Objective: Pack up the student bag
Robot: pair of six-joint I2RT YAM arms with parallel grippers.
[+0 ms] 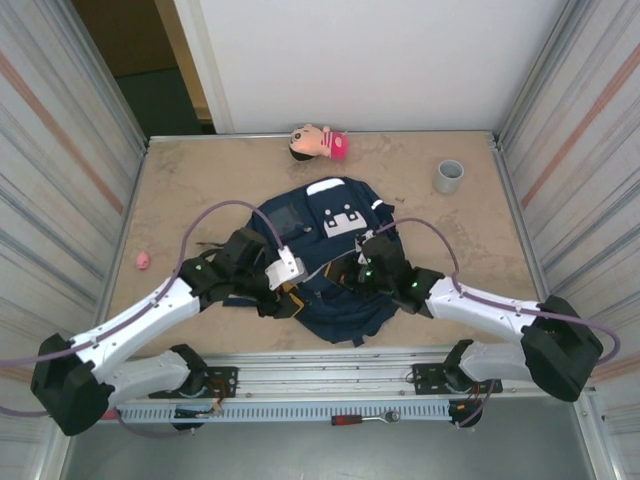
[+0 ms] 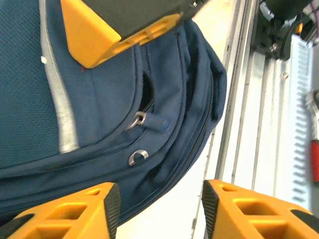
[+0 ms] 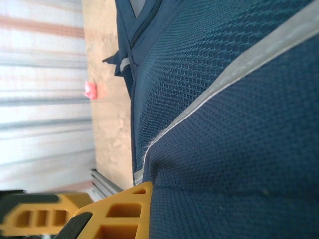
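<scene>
bag (image 1: 335,215) flat mid-counter (image 1: 200,170). left end effector (image 2: 159,199) released, jaws apart; zip pull (image 2: 138,119) just above them at frame centre. right end effector (image 1: 355,268) clenched on fabric side; left nearer.

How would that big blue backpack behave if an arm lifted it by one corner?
Probably floppy: the student bag lies flat and rumpled on the table, so it would likely sag and fold. It looks thinly filled, so perhaps light for its size. Its textured weave looks grippy rather than slippery.
</scene>
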